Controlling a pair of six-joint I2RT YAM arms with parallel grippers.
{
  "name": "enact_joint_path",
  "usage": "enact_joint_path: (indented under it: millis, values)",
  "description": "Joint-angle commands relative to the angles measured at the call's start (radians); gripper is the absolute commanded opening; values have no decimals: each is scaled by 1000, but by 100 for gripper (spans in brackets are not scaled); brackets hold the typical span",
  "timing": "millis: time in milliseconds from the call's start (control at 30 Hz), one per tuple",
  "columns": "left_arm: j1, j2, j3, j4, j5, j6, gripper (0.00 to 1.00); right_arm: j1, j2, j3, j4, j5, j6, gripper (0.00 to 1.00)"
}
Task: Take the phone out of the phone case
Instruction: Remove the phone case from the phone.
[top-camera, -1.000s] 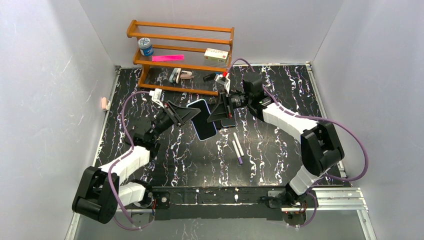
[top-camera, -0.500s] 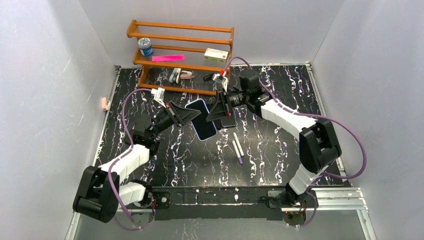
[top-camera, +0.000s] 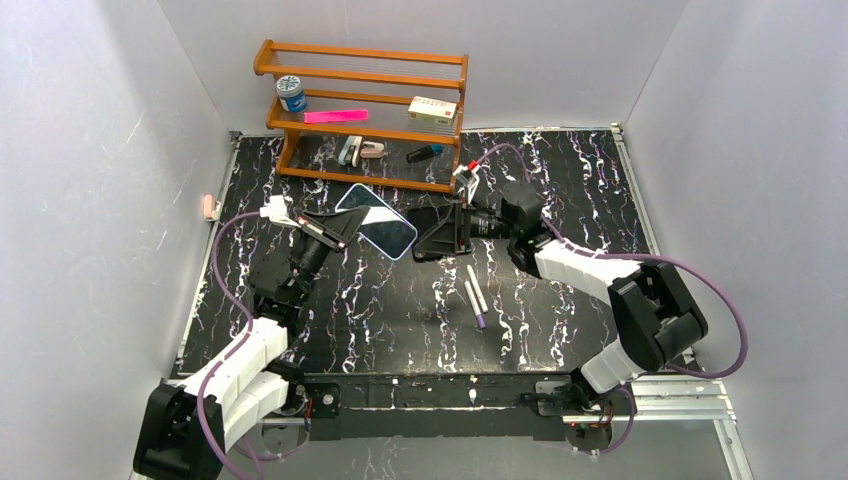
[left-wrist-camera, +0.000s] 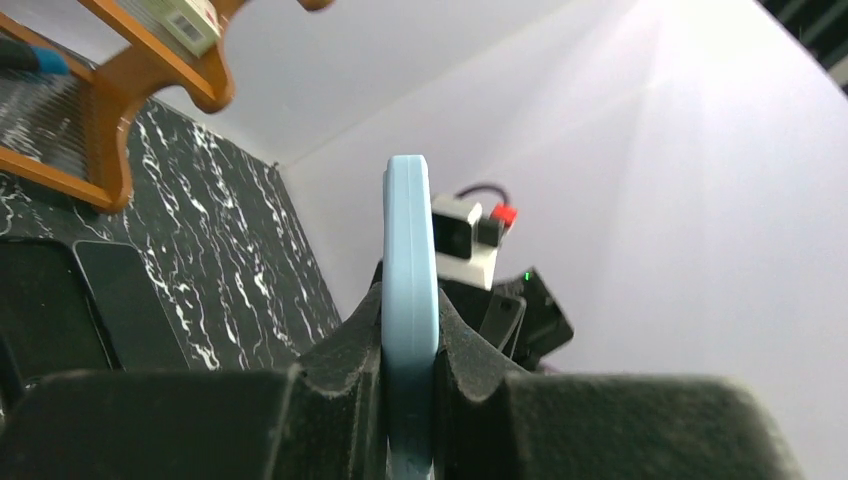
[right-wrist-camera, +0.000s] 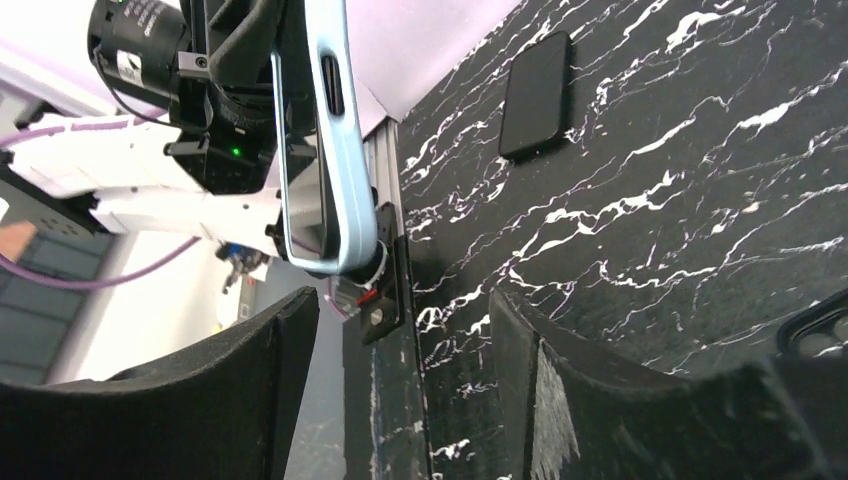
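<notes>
the phone (top-camera: 378, 222) sits in the light-blue phone case (left-wrist-camera: 408, 260), dark glossy screen up, lifted above the table (top-camera: 560, 200) just left of centre and tilted. the left claw (top-camera: 342, 226) pinches the case's near-left edge, its fingers tight on both faces. just right of it the right claw (top-camera: 430, 235) points at the case, spread wide and empty. a second black phone (right-wrist-camera: 535, 95) lies flat on the table nearby. two pens (top-camera: 475, 290) lie nearer, and a wooden shelf (top-camera: 365, 110) stands at the far side.
</notes>
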Motion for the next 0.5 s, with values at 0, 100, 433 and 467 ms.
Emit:
enact_joint_path:
  millis: [0, 100, 433, 467]
  values:
    - [5, -40, -15, 43, -185, -80, 0, 17, -15, -81, 371, 85, 211, 71]
    - [4, -42, -22, 43, -213, -113, 0, 39, 2, -98, 460, 106, 251, 70]
    - [4, -52, -38, 43, -273, -181, 0, 97, 44, -77, 554, 162, 276, 64]
    - [4, -51, -38, 43, -274, -186, 0, 103, 49, -75, 555, 168, 276, 63]
